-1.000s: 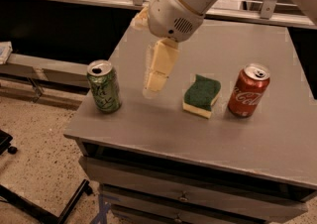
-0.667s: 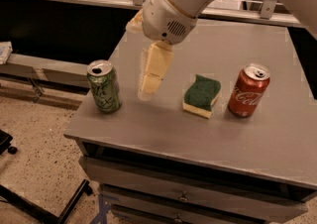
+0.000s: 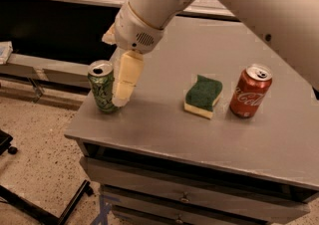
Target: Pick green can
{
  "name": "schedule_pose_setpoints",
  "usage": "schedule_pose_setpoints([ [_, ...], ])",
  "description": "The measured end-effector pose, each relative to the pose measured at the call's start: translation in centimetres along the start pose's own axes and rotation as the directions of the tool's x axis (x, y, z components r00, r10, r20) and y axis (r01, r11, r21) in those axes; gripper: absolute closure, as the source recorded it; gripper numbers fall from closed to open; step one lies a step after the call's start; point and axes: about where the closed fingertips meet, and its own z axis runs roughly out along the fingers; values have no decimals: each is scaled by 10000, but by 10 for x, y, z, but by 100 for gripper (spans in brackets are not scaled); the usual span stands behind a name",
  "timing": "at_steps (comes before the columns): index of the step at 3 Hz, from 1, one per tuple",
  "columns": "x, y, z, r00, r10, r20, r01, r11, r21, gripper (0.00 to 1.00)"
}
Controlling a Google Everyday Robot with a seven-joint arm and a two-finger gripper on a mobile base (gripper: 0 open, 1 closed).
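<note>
The green can (image 3: 102,89) stands upright at the near left corner of the grey bench (image 3: 164,134), its silver top and pull-tab opening facing up. The tool (image 3: 121,89) hangs just to the right of it, its cream-coloured part reaching down alongside the can, but still well above the bench top; whether they touch is unclear. How far the tool is open cannot be told, but it has hold of nothing. The white arm (image 3: 229,5) slants in from the upper right. A green-and-yellow sponge (image 3: 203,95) lies near the middle of the bench, and a red Coca-Cola can (image 3: 250,91) stands just right of it
</note>
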Motion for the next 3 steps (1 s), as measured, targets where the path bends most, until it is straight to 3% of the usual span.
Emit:
schedule_pose_setpoints([
  [2, -3, -19, 42, 9986, 281, 458, -268, 9992, -288, 0],
  [3, 3, -21, 58, 9968, 425, 677, -394, 9981, -468, 17],
])
